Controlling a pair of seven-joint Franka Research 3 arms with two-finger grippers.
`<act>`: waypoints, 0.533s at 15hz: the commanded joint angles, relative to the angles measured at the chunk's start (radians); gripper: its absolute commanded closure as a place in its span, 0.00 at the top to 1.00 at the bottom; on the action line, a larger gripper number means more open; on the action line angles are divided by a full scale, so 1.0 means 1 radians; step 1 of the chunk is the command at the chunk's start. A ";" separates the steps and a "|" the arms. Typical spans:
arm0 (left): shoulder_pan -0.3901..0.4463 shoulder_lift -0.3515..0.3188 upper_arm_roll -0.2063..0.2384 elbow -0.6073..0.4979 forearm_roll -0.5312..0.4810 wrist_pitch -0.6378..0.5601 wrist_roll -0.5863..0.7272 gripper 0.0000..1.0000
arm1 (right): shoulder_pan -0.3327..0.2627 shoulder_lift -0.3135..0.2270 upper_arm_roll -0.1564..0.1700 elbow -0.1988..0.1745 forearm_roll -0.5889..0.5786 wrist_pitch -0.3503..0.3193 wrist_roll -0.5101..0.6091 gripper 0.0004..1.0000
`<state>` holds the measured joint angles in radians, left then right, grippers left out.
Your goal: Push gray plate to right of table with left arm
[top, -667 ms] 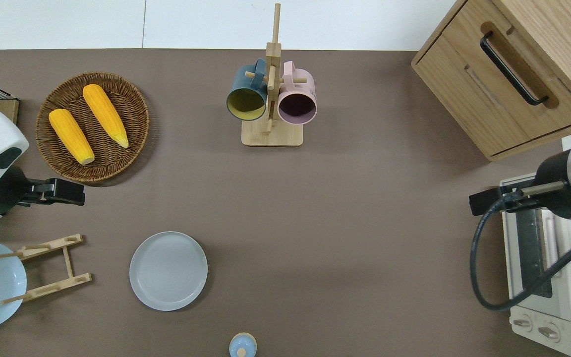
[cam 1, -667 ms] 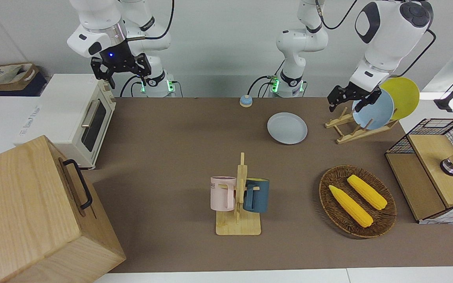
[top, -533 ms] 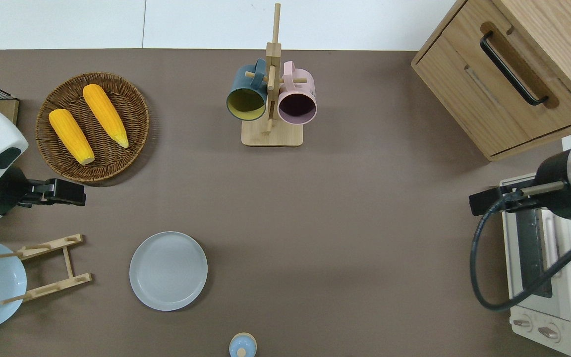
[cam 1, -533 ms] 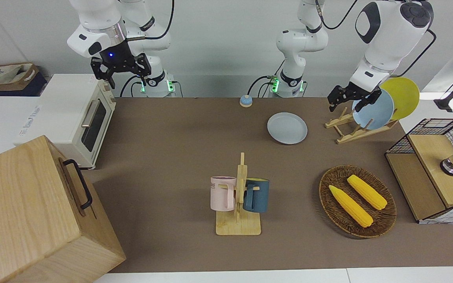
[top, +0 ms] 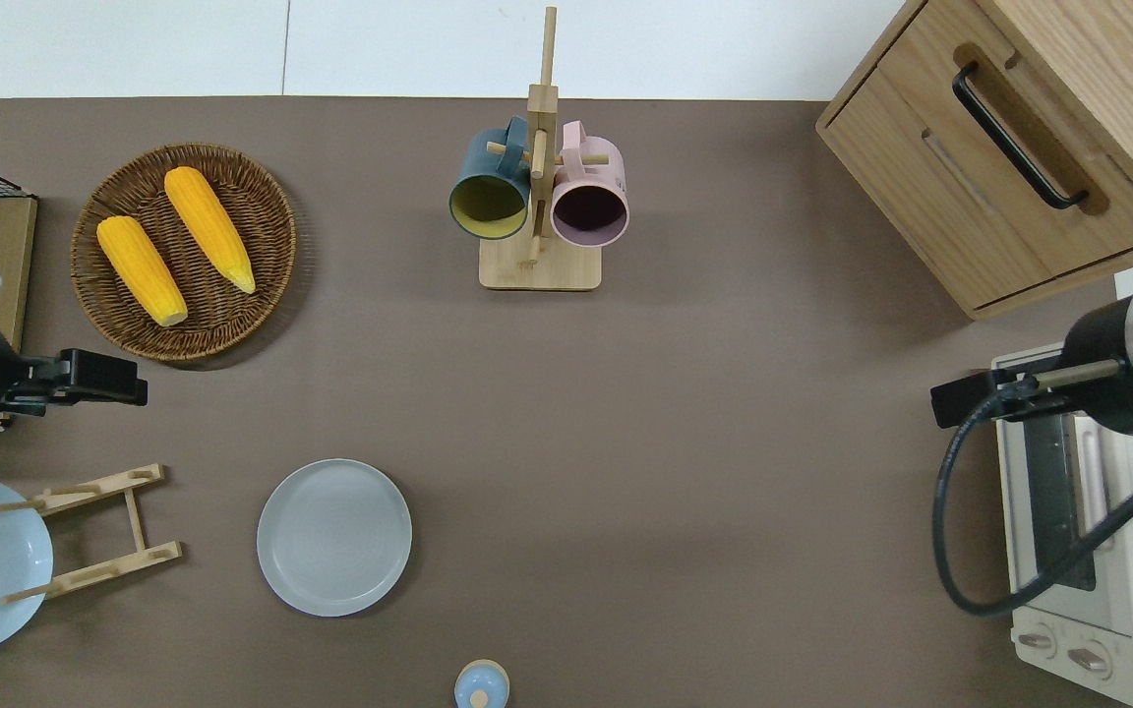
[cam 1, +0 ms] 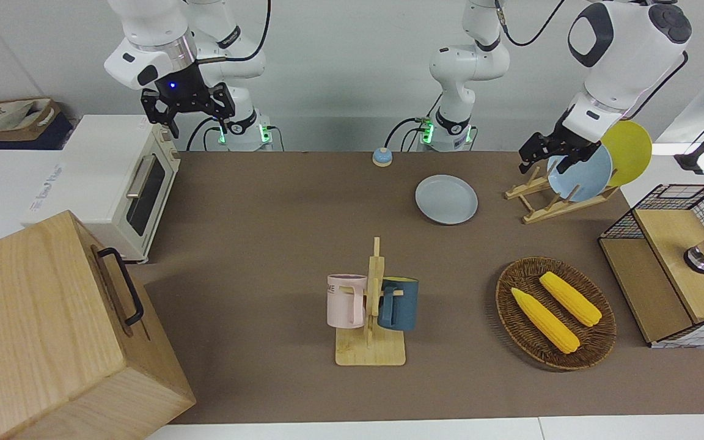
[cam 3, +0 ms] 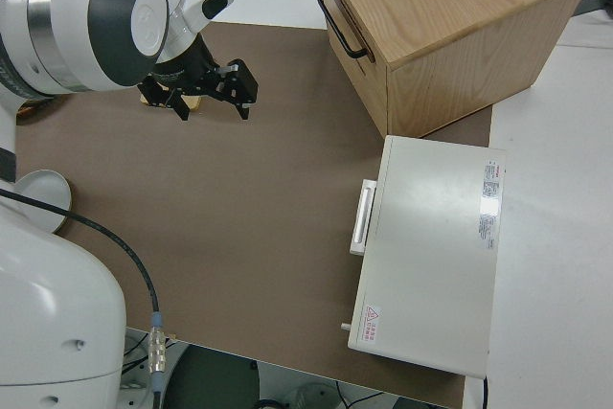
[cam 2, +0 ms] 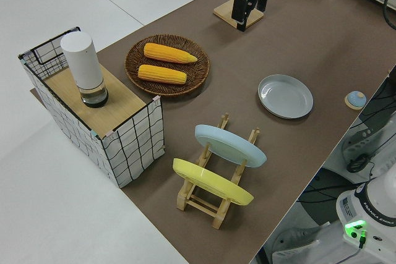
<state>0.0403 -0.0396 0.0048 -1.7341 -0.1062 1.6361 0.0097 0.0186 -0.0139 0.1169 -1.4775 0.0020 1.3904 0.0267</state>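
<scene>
Both arms are glossy white, built of rounded jointed segments. The left arm (cam 1: 624,43) carries dark oval caps on its joints and a plain white wrist ending in a small black gripper (cam 1: 557,153). The right arm (cam 1: 150,36) has a silver band above its black gripper (cam 1: 187,110), where a small blue light glows. Black cables loop along both arms, and green lights shine at the two bases

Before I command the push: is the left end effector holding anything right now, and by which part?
Nothing is held. The left end effector is up in the air with nothing in it; the gray plate lies untouched on the table.
</scene>
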 commanded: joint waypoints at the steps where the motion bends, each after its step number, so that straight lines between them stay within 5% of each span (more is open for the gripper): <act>1: 0.004 -0.003 0.003 -0.007 -0.010 -0.010 -0.039 1.00 | -0.020 -0.003 0.013 0.008 0.010 -0.014 0.002 0.98; 8: 0.024 -0.005 0.011 -0.008 -0.010 -0.022 -0.020 1.00 | -0.020 -0.003 0.013 0.008 0.010 -0.014 0.002 0.98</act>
<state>0.0574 -0.0390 0.0120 -1.7347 -0.1062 1.6283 -0.0177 0.0186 -0.0139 0.1169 -1.4775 0.0020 1.3904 0.0267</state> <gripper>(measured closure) 0.004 0.013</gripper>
